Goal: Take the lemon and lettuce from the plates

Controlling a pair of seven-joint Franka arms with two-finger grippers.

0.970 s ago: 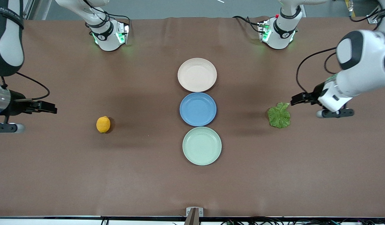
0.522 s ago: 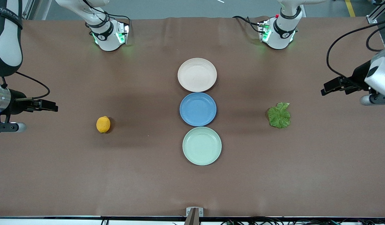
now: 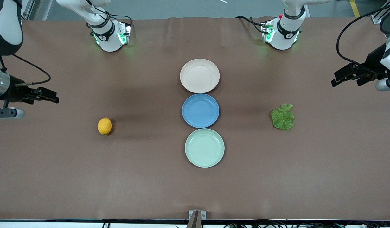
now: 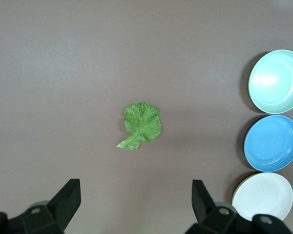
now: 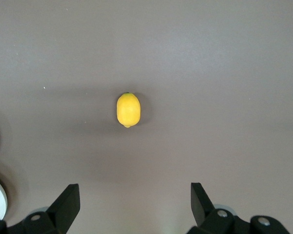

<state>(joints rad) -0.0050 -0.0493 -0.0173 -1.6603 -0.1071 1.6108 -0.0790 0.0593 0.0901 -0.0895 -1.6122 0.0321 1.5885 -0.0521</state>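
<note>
Both grippers high and empty; lemon and lettuce lie on the bare tablecloth, off the plates.

The left gripper [image 3: 347,75] hangs with its fingers [image 4: 68,197] spread wide over the cloth at the left arm's end of the table, with the lettuce [image 3: 283,117] well apart from it at about seven o'clock in the front view (a flat crinkled leaf, touching nothing). The right gripper [image 3: 47,96] is likewise wide open over the right arm's end, the lemon [image 3: 104,126] lying at about four o'clock from it. Between the two items runs a column of three plates: the cream-pink plate [image 3: 199,76] farthest from the front camera, the blue plate [image 3: 200,110] in the middle, the mint green plate [image 3: 204,148] nearest, each just beside the next.
</note>
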